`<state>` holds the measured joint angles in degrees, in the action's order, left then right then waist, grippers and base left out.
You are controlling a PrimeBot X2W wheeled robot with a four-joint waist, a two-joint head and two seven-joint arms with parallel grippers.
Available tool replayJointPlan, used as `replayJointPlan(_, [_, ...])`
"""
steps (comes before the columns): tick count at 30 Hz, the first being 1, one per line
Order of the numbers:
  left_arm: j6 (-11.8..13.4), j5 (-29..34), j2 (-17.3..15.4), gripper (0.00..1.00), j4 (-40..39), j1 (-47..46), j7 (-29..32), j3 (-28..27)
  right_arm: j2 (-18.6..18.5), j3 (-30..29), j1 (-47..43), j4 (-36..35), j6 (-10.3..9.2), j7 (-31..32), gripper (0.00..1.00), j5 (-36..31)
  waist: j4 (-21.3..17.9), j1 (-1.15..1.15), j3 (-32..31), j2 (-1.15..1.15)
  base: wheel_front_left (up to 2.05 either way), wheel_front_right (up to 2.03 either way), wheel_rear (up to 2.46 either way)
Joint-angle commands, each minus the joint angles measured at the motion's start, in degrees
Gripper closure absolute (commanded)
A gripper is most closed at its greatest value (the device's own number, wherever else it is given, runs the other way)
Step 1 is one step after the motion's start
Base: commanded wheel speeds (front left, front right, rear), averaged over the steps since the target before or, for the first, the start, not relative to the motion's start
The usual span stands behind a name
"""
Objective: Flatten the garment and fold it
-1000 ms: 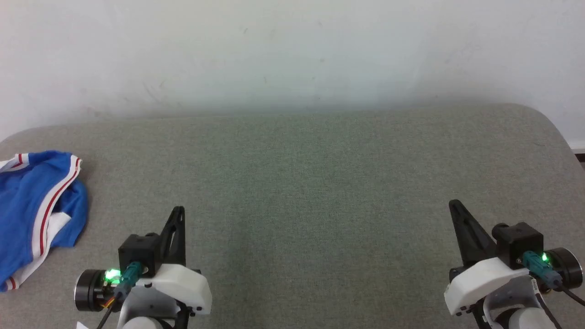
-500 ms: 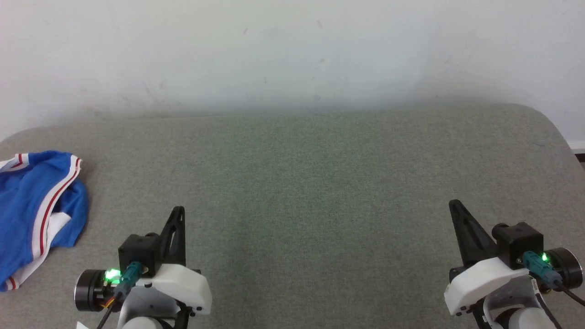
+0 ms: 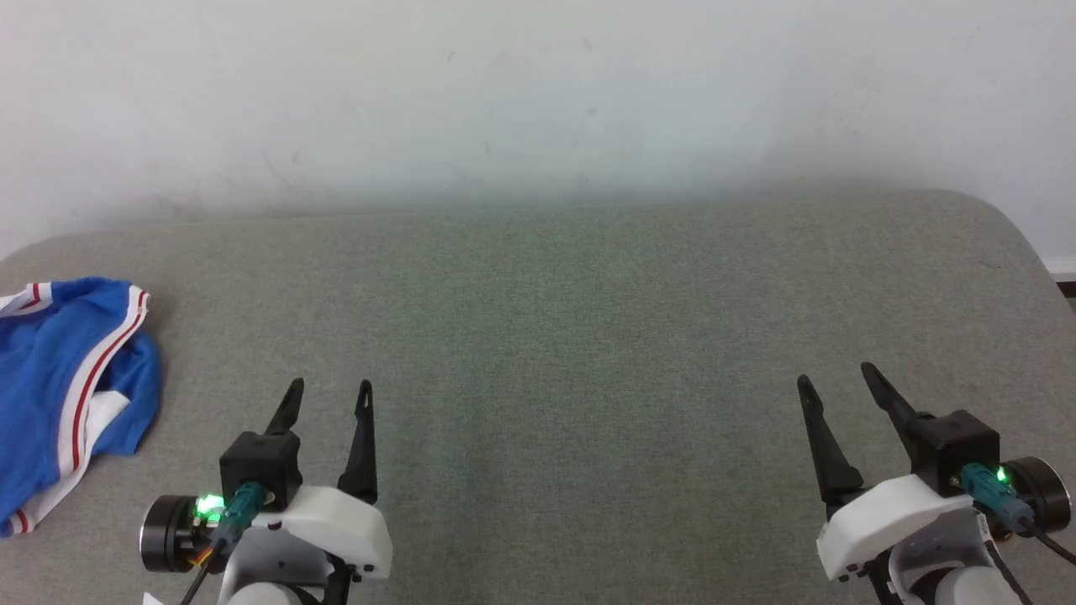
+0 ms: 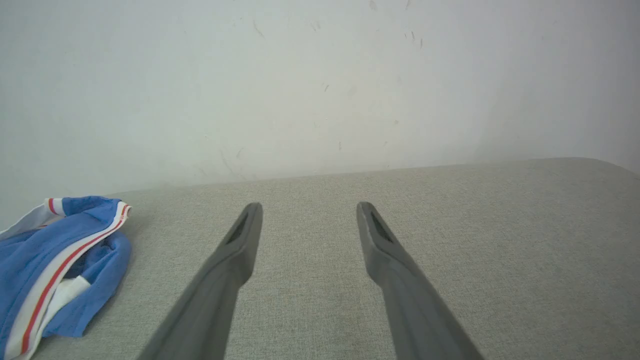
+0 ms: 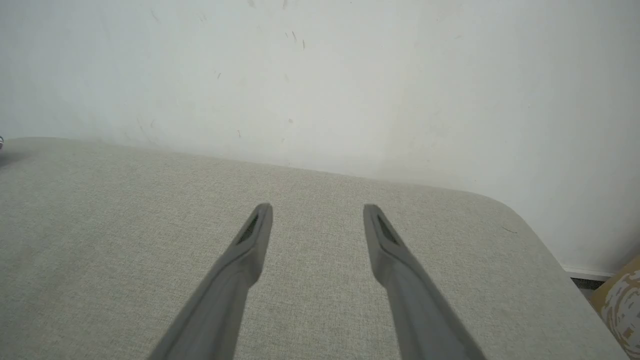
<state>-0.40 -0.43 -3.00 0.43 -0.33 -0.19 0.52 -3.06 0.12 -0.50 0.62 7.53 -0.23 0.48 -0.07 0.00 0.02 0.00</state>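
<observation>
A: Where's the garment (image 3: 71, 395)?

B: Crumpled heap, well out to the outer side of the left gripper (image 3: 329, 386), about level with its fingertips, not touching. Blue soft knit, loose folds, with a white band carrying a thin red stripe. Head view crops it at the frame edge. Left wrist view shows its near side closer up, with a white cuff poking out.

A: Right wrist view?

B: Shows the opposite corner of the pad (image 3: 588, 336): rounded edge, a dark strip of floor, and a tan patterned thing (image 5: 620, 300) outboard of the fingers. Can't tell what it is.

A: Jaws?

B: Both pairs spread apart over the pad. Right gripper (image 3: 836, 376) is well apart from the shirt, with the left gripper between them. Fingers are long, dark and tapered, and the wrist views show a slotted recess near each tip.

A: Surroundings?

B: Pad is grey woven cloth, matte, fine weave. Wall (image 3: 538, 101) beyond the tips is white and scuffed. In the head view, a green light (image 3: 206, 504) glows behind each jaw.
</observation>
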Motion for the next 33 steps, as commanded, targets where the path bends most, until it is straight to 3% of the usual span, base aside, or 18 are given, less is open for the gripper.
replayJointPlan(1, [0.0, -0.6, 0.0, 0.00, 0.1, -0.3, -0.6, 0.3, 0.0, -0.2, 0.0, 0.2, 0.00, -0.6, 0.00, 0.4, 0.0, 0.00, 0.0, 0.00, 0.00, 0.00, 0.00])
replayJointPlan(17, [0.4, -3.6, 0.0, 0.00, -0.4, -1.0, -2.6, 0.3, 0.0, -0.4, 0.1, 0.5, -0.01, -2.5, 0.00, 2.1, 1.6, 0.00, 0.2, 0.00, 0.00, 0.00, 0.00])
replayJointPlan(33, [1.0, -4.4, 0.0, 0.00, -1.1, -1.0, -4.5, -0.3, 0.1, -0.2, 0.2, 0.5, -0.01, -4.3, 0.00, 1.9, 8.5, 0.00, 0.8, 0.00, 0.00, 0.00, 0.00])
